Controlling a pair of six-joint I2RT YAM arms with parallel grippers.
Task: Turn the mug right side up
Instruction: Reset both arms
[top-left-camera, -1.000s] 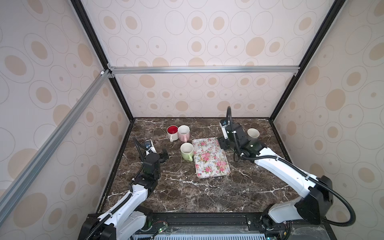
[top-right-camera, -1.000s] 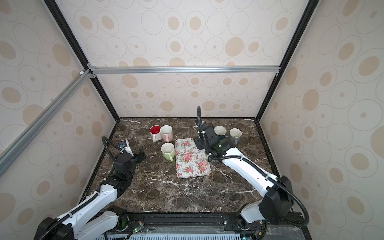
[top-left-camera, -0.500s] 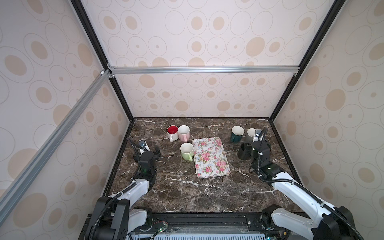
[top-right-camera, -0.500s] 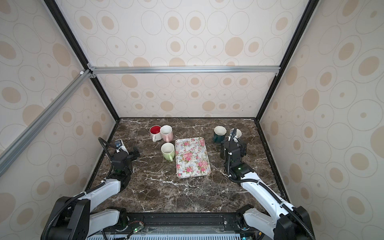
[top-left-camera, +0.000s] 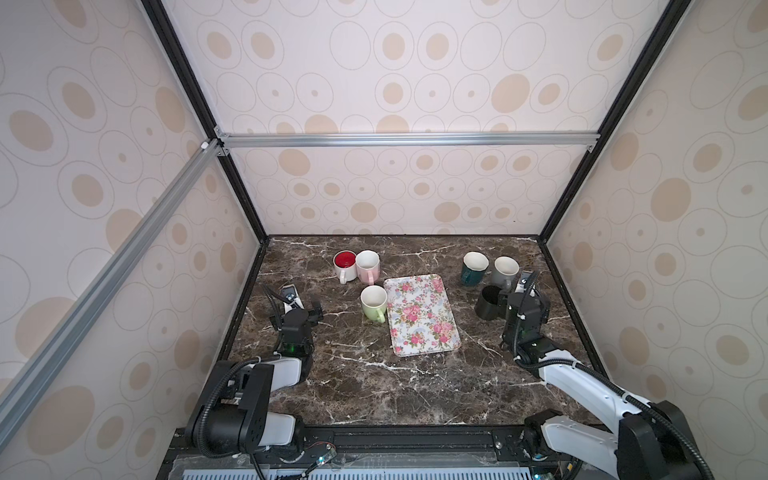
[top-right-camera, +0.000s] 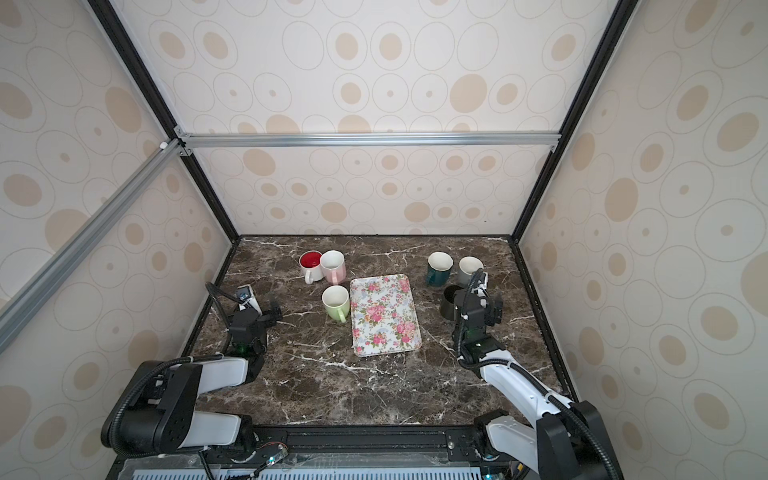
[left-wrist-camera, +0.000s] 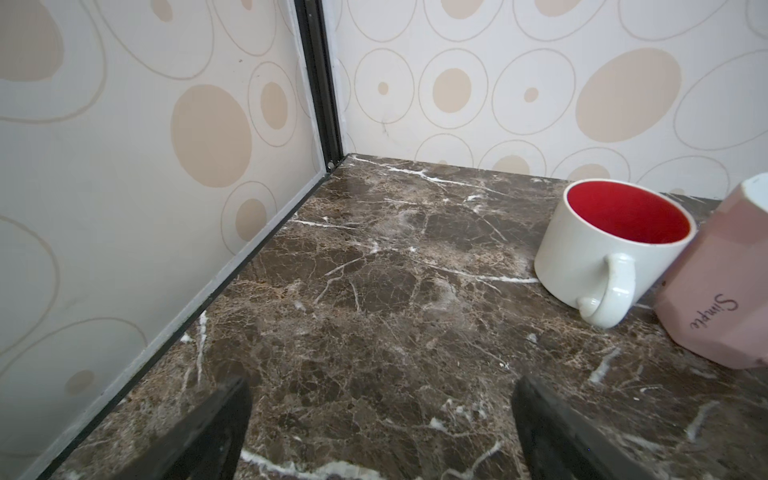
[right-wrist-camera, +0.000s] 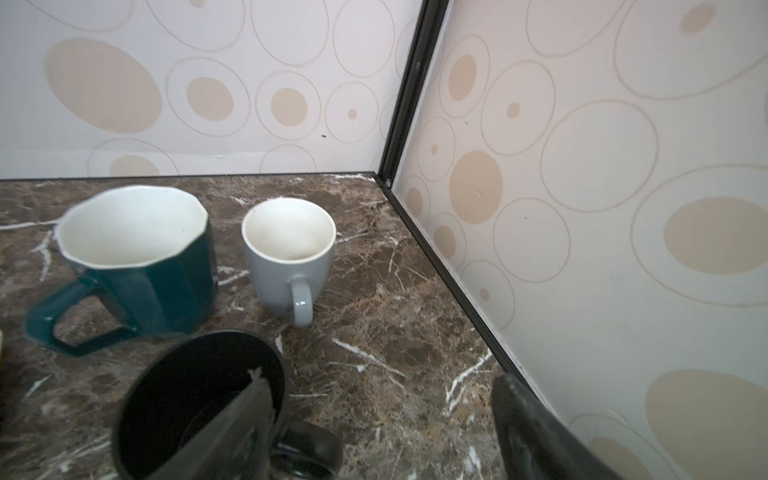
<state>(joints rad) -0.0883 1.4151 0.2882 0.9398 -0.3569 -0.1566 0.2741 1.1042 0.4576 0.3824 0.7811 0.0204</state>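
Observation:
The black mug (top-left-camera: 489, 305) (top-right-camera: 451, 305) stands mouth up on the marble at the right, in front of the teal mug. My right gripper (top-left-camera: 523, 301) (top-right-camera: 478, 307) is right beside it, open. In the right wrist view one finger (right-wrist-camera: 239, 419) overlaps the black mug's (right-wrist-camera: 187, 407) mouth, the mug's handle lies between the jaws, and the other finger is far off by the wall, so nothing is clamped. My left gripper (top-left-camera: 305, 309) (left-wrist-camera: 380, 415) rests open over bare marble at the left, away from every mug.
A teal mug (top-left-camera: 473, 268) (right-wrist-camera: 137, 257) and a grey mug (top-left-camera: 505, 270) (right-wrist-camera: 289, 249) stand upright behind the black one. A red-lined white mug (top-left-camera: 345, 266) (left-wrist-camera: 611, 245), a pink mug (top-left-camera: 368, 266) and a green mug (top-left-camera: 374, 303) stand left of the floral tray (top-left-camera: 419, 316). The side wall is close to the right gripper.
The right arm has moved from over the tray's back right corner to the right side, leaving the black mug standing upright beside it. The left arm has folded back slightly.

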